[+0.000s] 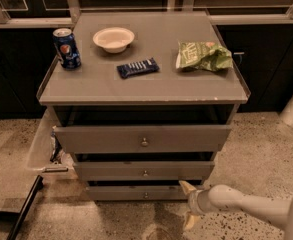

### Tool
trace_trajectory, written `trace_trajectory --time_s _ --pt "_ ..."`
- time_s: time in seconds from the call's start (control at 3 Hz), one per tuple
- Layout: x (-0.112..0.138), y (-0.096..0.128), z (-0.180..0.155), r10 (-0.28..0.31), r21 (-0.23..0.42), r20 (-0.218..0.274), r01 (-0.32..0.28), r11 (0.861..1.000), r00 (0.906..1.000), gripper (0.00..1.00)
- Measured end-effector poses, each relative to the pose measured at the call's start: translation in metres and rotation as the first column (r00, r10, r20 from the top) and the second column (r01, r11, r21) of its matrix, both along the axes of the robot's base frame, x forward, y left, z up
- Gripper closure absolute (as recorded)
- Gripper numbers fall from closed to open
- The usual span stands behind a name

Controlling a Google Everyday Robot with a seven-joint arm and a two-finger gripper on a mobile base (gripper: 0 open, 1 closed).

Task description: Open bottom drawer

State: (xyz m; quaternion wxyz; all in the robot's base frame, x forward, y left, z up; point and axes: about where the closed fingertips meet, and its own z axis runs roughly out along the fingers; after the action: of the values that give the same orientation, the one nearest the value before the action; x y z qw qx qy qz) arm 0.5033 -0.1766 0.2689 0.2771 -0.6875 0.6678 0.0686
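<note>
The bottom drawer (136,192) is the slimmest grey front of the cabinet, lowest of three, with a tiny round knob (146,195) at its centre. It sticks out slightly, less than the two drawers above. My gripper (187,204) hangs low at the drawer's right end, on the end of the white arm coming in from the right. Its fingers are spread apart, the upper fingertip (184,186) touching or very close to the drawer's top right corner, the lower one near the floor. It holds nothing.
The middle drawer (143,170) and top drawer (143,139) are pulled partly out above. On the cabinet top stand a soda can (66,48), a white bowl (114,38), a dark snack bar (137,67) and a green chip bag (203,55). A clear bin stands at the left side. Speckled floor lies all around.
</note>
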Motion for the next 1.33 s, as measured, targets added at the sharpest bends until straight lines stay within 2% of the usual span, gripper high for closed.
trace_trajectory --time_s 0.33,0.67,1.33 --pt "0.02 -0.02 0.001 -0.031 0.116 0.013 0.029 0.993 0.9994 0.0" --pt "0.018 -0.017 0.0 -0.029 0.114 0.01 0.028 0.993 0.9995 0.0" --pt "0.023 0.0 -0.052 -0.054 0.109 -0.02 0.056 0.992 0.9983 0.0"
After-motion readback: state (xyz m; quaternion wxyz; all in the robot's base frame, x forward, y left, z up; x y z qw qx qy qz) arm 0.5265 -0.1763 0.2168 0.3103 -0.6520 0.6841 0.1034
